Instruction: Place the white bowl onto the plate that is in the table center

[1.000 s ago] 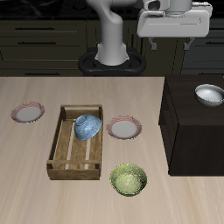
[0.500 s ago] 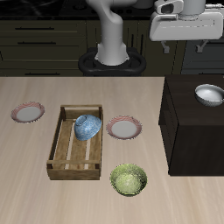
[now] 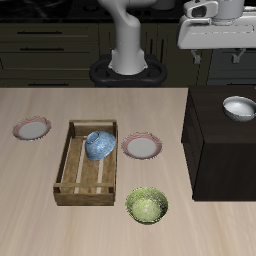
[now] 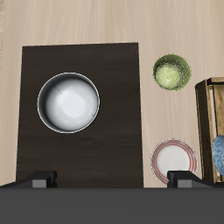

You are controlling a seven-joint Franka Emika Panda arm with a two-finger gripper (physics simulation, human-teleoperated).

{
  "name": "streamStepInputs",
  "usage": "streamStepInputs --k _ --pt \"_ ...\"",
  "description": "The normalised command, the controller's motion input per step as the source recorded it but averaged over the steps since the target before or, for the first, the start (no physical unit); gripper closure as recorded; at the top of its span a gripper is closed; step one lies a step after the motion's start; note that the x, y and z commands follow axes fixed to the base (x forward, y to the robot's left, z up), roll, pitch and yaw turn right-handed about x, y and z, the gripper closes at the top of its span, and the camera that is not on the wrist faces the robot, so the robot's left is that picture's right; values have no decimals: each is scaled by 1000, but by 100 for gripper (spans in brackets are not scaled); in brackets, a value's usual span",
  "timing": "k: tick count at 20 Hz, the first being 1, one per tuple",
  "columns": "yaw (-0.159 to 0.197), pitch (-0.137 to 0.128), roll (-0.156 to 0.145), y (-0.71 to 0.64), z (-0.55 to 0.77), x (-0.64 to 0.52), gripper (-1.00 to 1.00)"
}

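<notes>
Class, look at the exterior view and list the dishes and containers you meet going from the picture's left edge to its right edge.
Red-rimmed plate → wooden crate → blue-and-white patterned bowl → the plate → the white bowl on the black cabinet. The green ribbed bowl is left out: it overlaps the plate's span.

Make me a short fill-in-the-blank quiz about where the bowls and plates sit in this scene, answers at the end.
1. The white bowl sits on top of the black ____.
2. The blue-and-white bowl lies inside the wooden ____.
3. The plate beside the crate has ____ on it.
4. The bowl nearest the table's front edge is ____ in colour.

Answers: cabinet; crate; nothing; green
</notes>
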Motion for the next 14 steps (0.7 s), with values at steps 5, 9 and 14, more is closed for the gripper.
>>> streamStepInputs --k 5,9,14 --pt "-20 13 -2 27 13 155 -100" --pt "-2 -12 -9 -7 46 86 -100" --pt "-5 -3 -12 40 28 119 -100"
